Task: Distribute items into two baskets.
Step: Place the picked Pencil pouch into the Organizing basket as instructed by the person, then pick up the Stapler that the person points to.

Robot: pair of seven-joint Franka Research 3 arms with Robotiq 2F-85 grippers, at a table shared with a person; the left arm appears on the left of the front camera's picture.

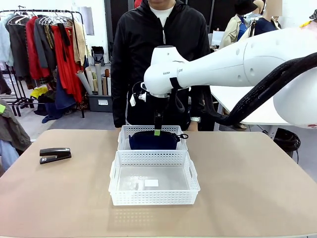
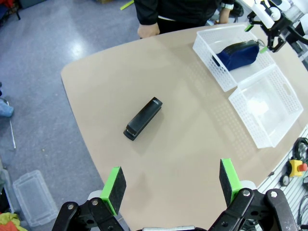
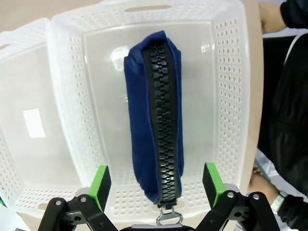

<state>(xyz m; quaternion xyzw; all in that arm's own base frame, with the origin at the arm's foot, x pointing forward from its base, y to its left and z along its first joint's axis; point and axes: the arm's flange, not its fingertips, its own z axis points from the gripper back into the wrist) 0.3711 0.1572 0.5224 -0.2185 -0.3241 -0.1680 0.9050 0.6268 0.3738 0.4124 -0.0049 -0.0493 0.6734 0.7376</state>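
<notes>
The navy pouch (image 1: 153, 140) lies zipper-up in the far basket (image 1: 133, 129); the wrist views also show the pouch (image 3: 156, 120) (image 2: 238, 54). My right gripper (image 1: 157, 130) hangs just above it, open. Its green pads (image 3: 101, 181) stand apart on either side of the pouch's ring-pull end, clear of the fabric. The near basket (image 1: 153, 197) holds nothing but a small label. The black stapler (image 1: 55, 154) lies on the table at the left. My left gripper (image 2: 171, 183) is open high above the table, with the stapler (image 2: 143, 118) below and ahead of it.
A person in a black jacket (image 1: 161, 54) stands at the far edge right behind the baskets, with a hand (image 2: 147, 30) at the table's edge. The two baskets touch end to end. Bare tabletop (image 1: 247, 178) spreads to the right and around the stapler.
</notes>
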